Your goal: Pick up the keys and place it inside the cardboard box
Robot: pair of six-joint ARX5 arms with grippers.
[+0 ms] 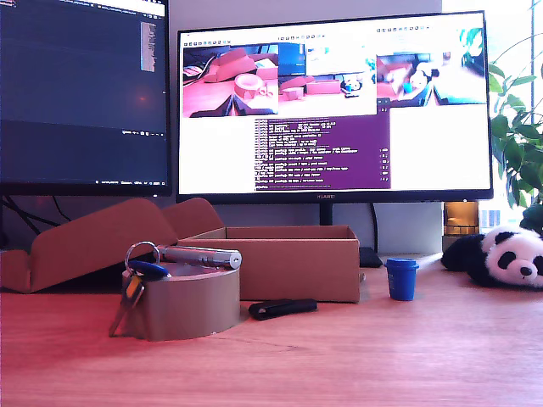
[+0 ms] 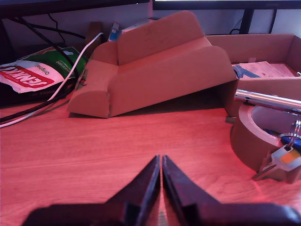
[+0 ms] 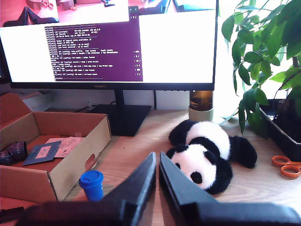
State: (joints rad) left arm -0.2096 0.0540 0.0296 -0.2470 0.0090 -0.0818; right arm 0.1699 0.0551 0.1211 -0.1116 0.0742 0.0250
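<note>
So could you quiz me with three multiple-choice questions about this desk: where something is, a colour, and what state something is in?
1. Where do the keys hang?
A. Inside the cardboard box
B. On the edge of the tape roll
C. Beside the panda

2. What colour is the small cup?
A. Blue
B. Green
C. White

3. How does my first gripper stand?
A. Shut, empty
B. Wide open
C. Shut on the keys

Answers: B, the keys drape over the tape roll, outside the cardboard box; A, the cup is blue in both views; A, the fingers meet with nothing between them.
</note>
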